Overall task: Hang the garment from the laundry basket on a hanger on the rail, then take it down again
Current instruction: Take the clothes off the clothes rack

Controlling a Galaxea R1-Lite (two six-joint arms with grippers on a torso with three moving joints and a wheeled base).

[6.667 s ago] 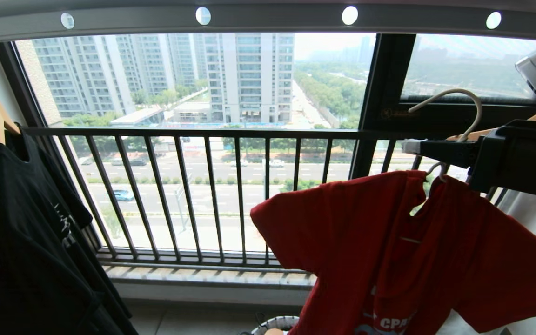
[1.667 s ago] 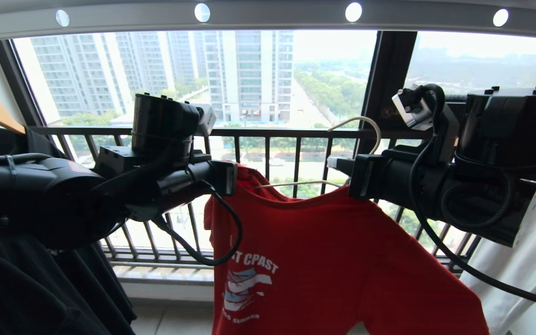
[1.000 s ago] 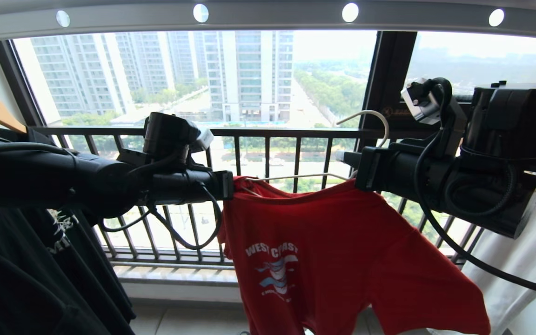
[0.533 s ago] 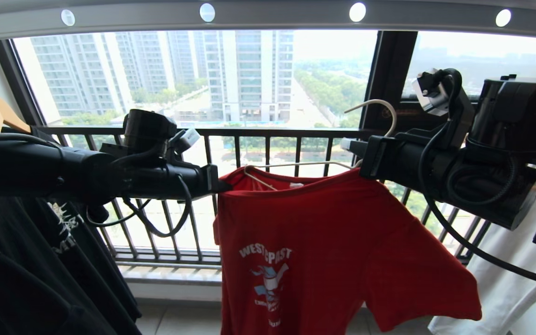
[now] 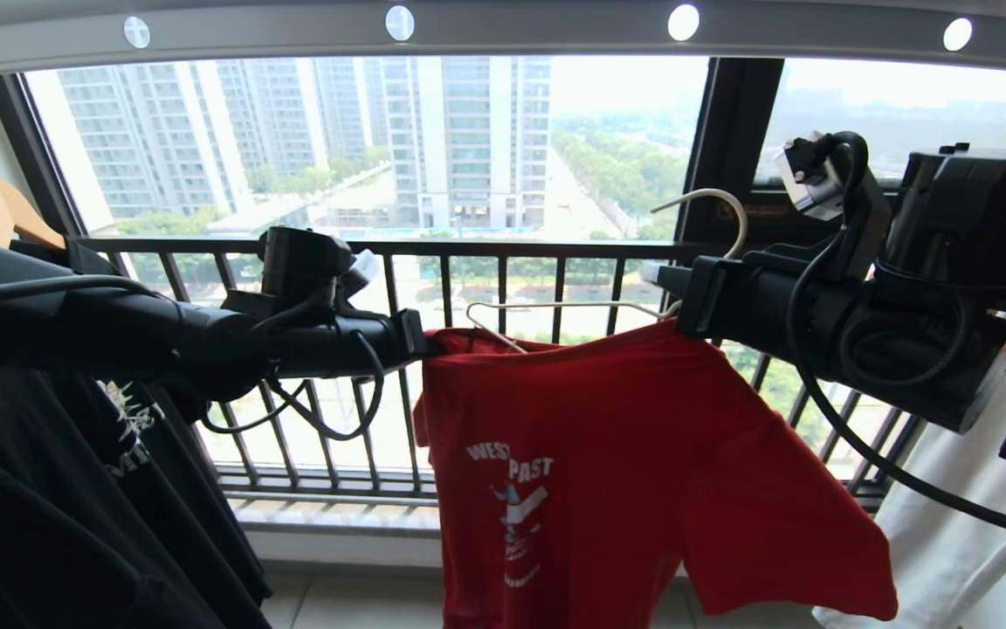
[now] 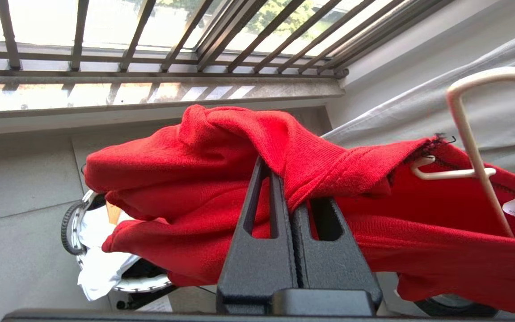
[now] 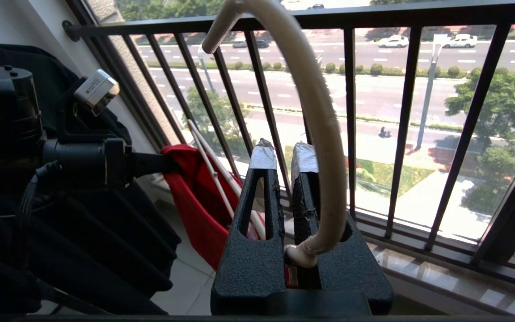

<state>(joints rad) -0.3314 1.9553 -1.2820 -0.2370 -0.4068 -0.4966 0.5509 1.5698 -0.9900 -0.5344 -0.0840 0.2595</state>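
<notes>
Perforated grey rail is running overhead, well above everything else. Red T-shirt is hanging below it, half-threaded on the wire hanger, long axis parallel to rail. Right pincer is clamping together on the hanger neck; left pincer is pinching the shirt's shoulder hem, nearer the uncovered hanger end.

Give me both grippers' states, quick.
Left gripper: shut on the red T-shirt.
Right gripper: shut on the wire hanger.
</notes>
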